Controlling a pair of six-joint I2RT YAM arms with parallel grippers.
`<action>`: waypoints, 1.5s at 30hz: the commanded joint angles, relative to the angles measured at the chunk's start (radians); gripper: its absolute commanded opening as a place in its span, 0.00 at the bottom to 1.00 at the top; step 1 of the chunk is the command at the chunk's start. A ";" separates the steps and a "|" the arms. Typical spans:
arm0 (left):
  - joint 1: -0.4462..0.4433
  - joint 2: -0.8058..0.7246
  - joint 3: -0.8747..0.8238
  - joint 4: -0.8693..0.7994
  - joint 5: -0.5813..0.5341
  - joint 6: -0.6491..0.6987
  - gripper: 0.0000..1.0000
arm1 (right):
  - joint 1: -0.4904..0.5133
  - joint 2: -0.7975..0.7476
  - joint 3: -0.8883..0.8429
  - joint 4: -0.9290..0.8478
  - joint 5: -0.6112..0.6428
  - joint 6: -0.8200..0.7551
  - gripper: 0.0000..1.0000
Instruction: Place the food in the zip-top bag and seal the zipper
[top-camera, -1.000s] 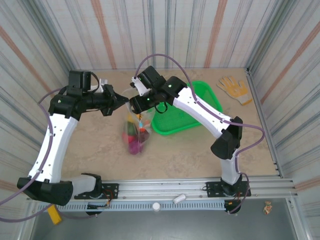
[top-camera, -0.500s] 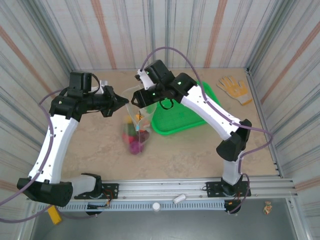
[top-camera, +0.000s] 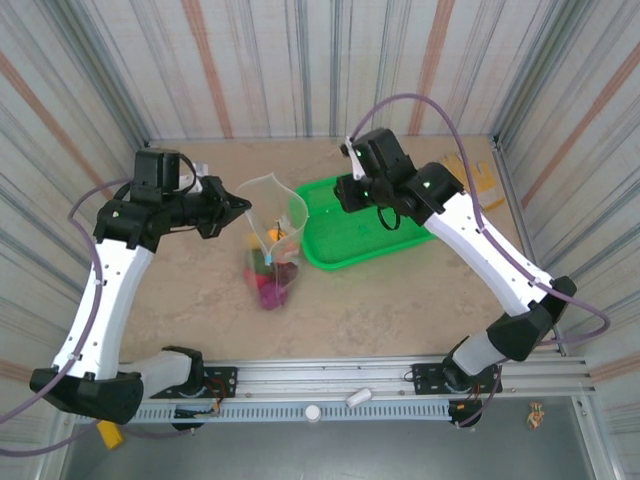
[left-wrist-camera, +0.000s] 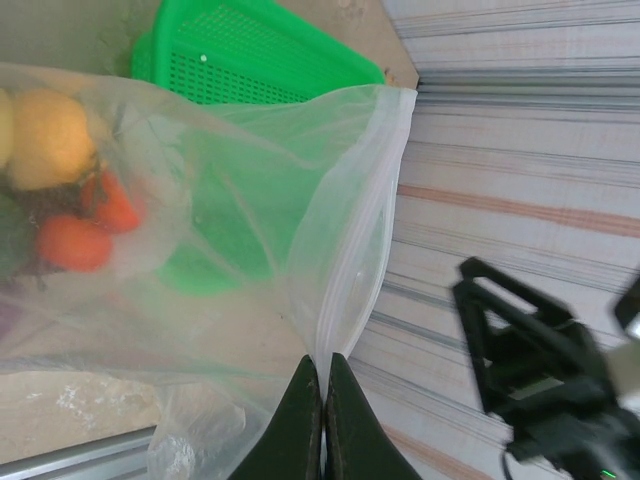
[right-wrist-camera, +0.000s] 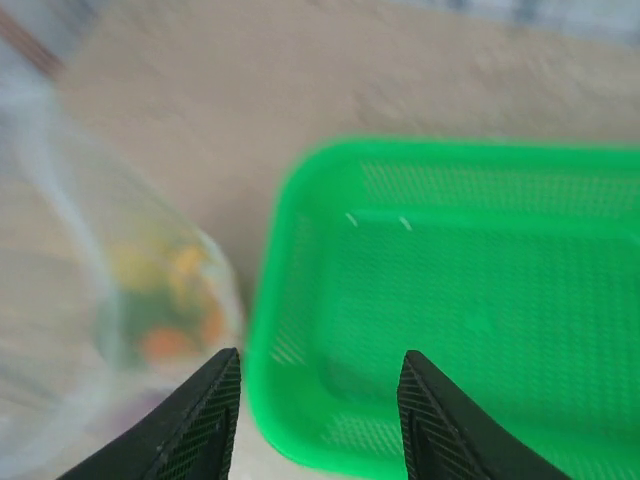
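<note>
Beige tabletop (top-camera: 380, 300): the clear crinkly plastic zip-top bag (top-camera: 268, 215) stands just beside the green mesh tray (top-camera: 350, 235), with toy fruit and vegetables (top-camera: 272, 280) pooled at its bottom. The film is judged light, limp and slippery, so grip the stiffer pale zipper strip (left-wrist-camera: 375, 215). Left tool (left-wrist-camera: 322, 362) is pressed together, pinching that strip's end. Right tool (right-wrist-camera: 320, 355) is spread and empty above the tray.
</note>
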 joint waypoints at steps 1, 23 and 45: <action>-0.009 -0.021 0.035 -0.009 -0.033 0.037 0.00 | -0.029 -0.052 -0.149 -0.054 0.075 0.041 0.39; -0.043 -0.021 -0.028 0.026 -0.013 0.076 0.00 | -0.115 0.387 -0.195 0.214 -0.138 0.064 0.26; -0.049 -0.067 -0.166 0.156 0.027 0.406 0.45 | 0.174 -0.182 -0.361 0.365 -0.250 -1.121 0.56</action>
